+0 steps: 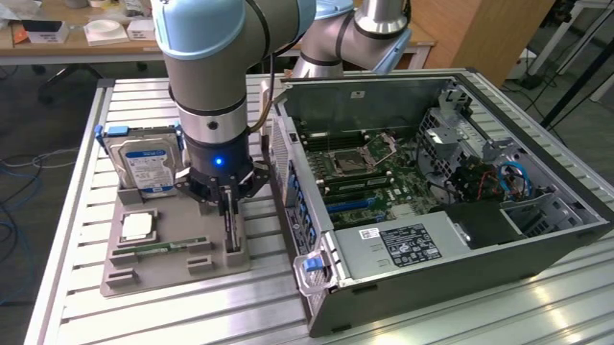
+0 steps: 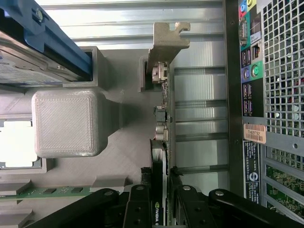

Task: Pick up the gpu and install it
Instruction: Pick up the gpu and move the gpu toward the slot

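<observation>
Slatted metal table (image 1: 144, 316) carries a grey holder (image 1: 172, 277). The gpu (image 1: 231, 231) stands on edge in a slot on the side of the holder nearest the case (image 1: 298, 208).

Seen end-on from the wrist, the gpu (image 2: 160, 137) is a thin board with its pale bracket (image 2: 167, 40) at the far end. I judge it light and stiff but fragile, with bare components and a connector edge that should not be scraped or twisted. The hold therefore belongs on the flat faces near the top edge, away from the bracket, and the pull should go straight up out of the slot.

The gripper (image 1: 228, 205) is directly above the card and down over it. In the wrist view the gripper (image 2: 159, 179) straddles the card, jaws drawn narrow, with the fingers (image 2: 138, 202) against both faces and seemingly gripping it. The card sits in its slot, not yet lifted.

At the holder's other side stands the drive (image 1: 144, 165), and a memory stick (image 1: 158, 248) lies nearer the camera. The open case lies on the exterior view's right, motherboard exposed.
</observation>
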Robot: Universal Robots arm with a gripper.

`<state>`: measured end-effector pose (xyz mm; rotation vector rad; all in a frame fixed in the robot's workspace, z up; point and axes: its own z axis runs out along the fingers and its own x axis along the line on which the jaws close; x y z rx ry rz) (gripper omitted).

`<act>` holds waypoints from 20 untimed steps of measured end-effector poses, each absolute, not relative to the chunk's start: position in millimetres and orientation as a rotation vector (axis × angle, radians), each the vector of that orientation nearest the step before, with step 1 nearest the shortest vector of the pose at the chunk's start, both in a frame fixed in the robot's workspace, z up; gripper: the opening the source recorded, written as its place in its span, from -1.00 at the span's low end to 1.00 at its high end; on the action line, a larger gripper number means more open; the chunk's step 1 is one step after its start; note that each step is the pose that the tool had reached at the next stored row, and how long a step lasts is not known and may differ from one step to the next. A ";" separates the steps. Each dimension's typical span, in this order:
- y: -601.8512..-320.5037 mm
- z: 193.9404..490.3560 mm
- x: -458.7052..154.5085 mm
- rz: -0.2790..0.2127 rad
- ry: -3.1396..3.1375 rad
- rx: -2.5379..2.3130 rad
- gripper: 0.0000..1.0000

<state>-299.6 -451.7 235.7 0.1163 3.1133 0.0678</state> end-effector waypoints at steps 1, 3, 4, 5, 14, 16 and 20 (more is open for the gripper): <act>-451.6 235.7 -299.7 0.068 3.113 0.116 -0.48; -451.6 235.7 -299.7 0.068 3.113 0.116 -0.48; -451.6 235.7 -299.6 0.068 3.113 0.116 -0.48; -451.7 235.7 -299.6 0.068 3.113 0.116 -0.48; -451.6 236.4 -299.6 0.068 3.113 0.116 -0.48; -451.6 237.9 -299.6 0.067 3.113 0.116 -0.48; -451.7 241.9 -299.6 0.067 3.113 0.116 -0.48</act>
